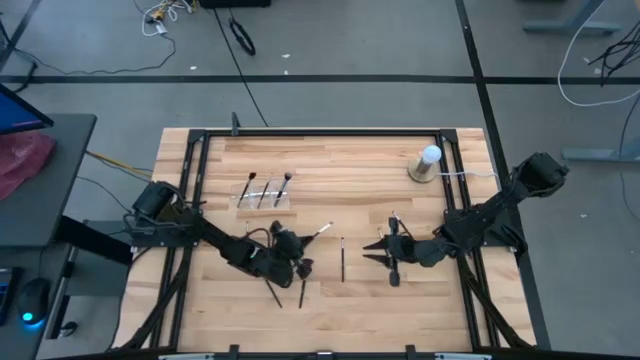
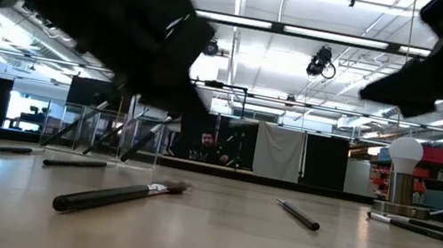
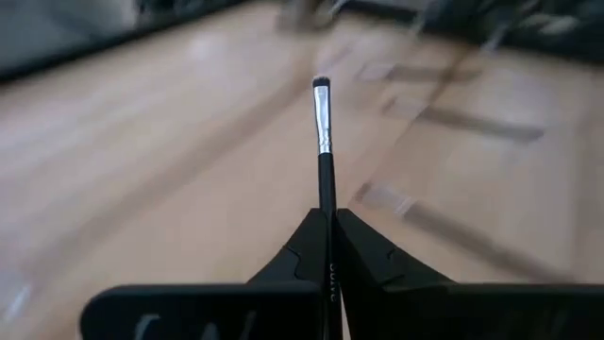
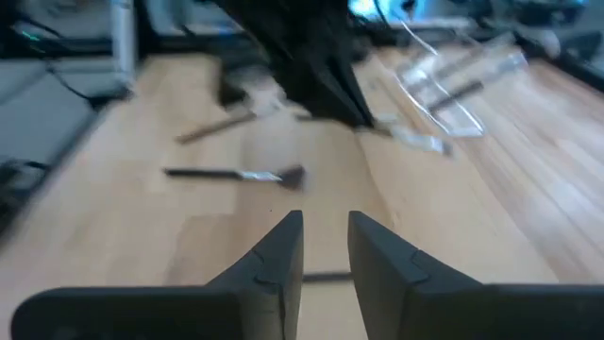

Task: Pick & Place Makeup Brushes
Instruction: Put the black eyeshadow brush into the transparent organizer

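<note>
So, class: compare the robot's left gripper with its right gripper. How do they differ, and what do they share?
The left gripper is shut on a makeup brush, whose silvery ferrule and dark tip stick out ahead; the right gripper holds nothing, its fingers parted with a gap. From above, the left gripper is left of centre and the right gripper right of centre. Both have two dark fingers over the wooden table.

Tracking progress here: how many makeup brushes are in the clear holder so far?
3, side by side in the clear holder: the left brush, the middle brush and the right brush. Another could be hidden by the holder's glare.
</note>
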